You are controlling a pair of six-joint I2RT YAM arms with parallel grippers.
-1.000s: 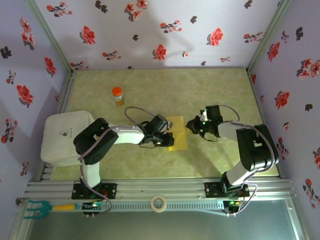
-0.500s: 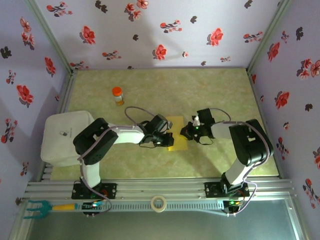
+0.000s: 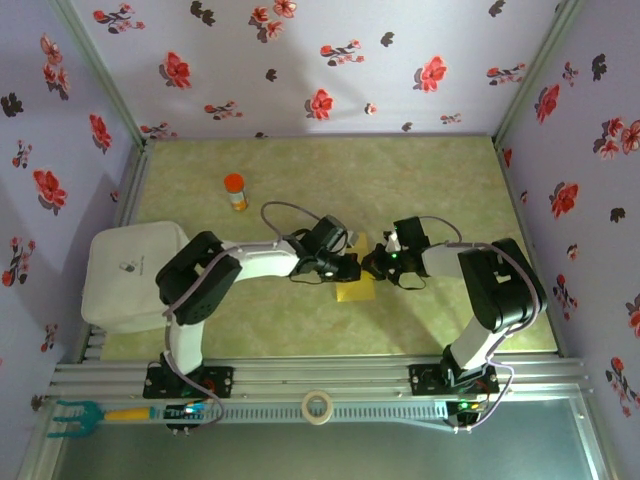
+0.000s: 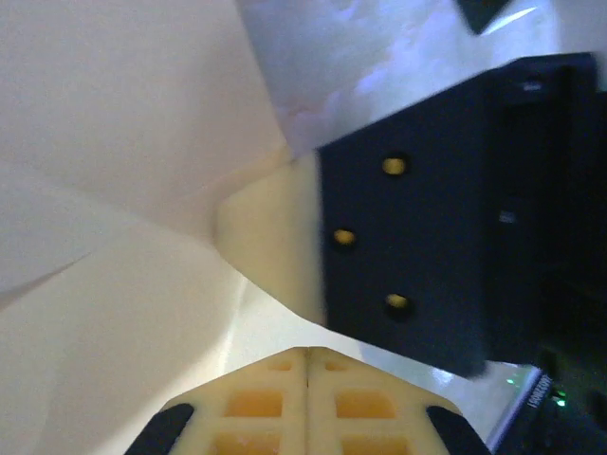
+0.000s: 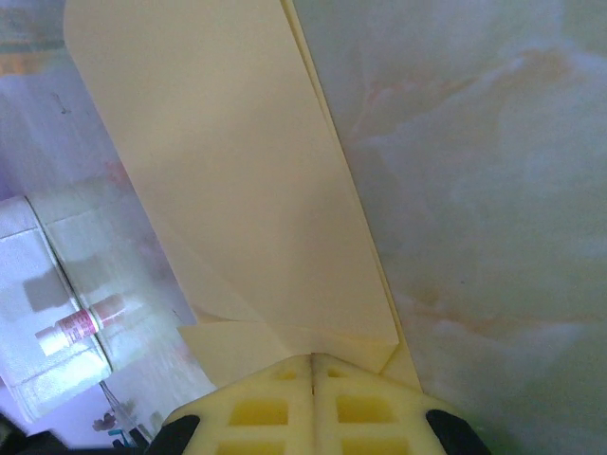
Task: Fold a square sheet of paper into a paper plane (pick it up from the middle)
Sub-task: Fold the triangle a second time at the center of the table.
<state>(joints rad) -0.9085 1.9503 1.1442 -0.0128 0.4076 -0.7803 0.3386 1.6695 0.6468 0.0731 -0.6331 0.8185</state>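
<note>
Folding at an early stage, as I judged it. On the pale green marbled surface (image 3: 440, 180), the thin yellow square sheet of paper (image 3: 356, 290) lay near the centre with one flap raised and no dart shape yet. My right gripper (image 5: 311, 358) pinched that flap. My left gripper (image 4: 306, 355), jaws together, met the paper opposite.

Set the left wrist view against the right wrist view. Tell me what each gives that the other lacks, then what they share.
Left wrist view: the right arm's black housing, close beside the paper, with three brass screws, and creases meeting in the sheet.
Right wrist view: a white-and-pink bottle, blurred, a white box by it, and the sheet's stacked folded edges.
Shared: the square sheet of paper, yellow, over the marbled table. The left fingers and the right fingers each meet at the paper's edge, shut and apparently pinching it.
</note>
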